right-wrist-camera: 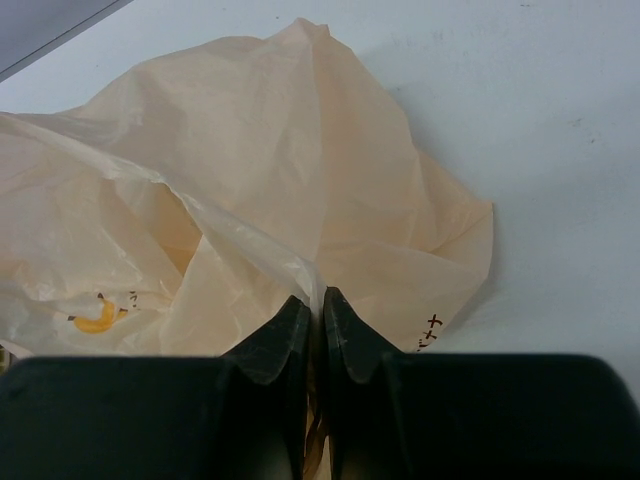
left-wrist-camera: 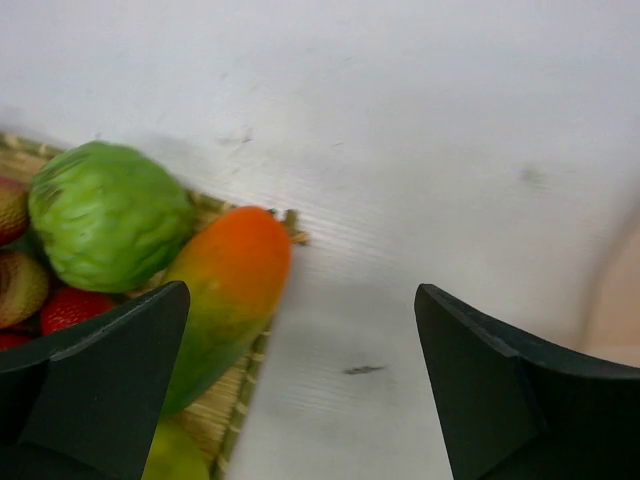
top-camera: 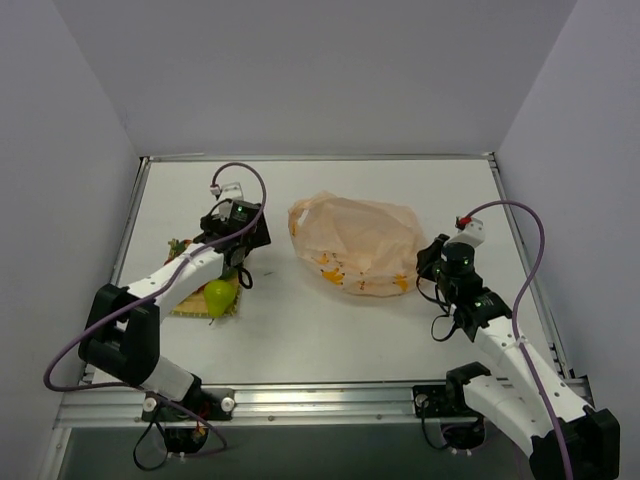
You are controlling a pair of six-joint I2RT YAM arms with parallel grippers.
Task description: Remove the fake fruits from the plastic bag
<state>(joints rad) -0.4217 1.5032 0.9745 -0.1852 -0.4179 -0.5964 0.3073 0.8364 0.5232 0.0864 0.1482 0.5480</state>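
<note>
The peach-orange plastic bag (top-camera: 352, 245) lies crumpled mid-table, with banana prints on its near side. My right gripper (right-wrist-camera: 315, 300) is shut, pinching a fold of the bag's (right-wrist-camera: 300, 190) film at its right edge. Over at the left, my left gripper (left-wrist-camera: 300, 385) hangs open with nothing between its fingers, just right of a woven mat (left-wrist-camera: 238, 410). An orange-green mango-like fruit (left-wrist-camera: 225, 295) lies on the mat's edge beside a green bumpy fruit (left-wrist-camera: 108, 215) and red berries (left-wrist-camera: 68, 306). In the top view a yellow-green pear (top-camera: 220, 297) sits on the mat below the left gripper (top-camera: 241, 276). What is inside the bag is hidden.
The yellow woven mat (top-camera: 193, 308) lies near the table's left edge. Raised metal rails run along the left edge (top-camera: 122, 262) and the near edge (top-camera: 330, 398). White table surface separates the mat from the bag.
</note>
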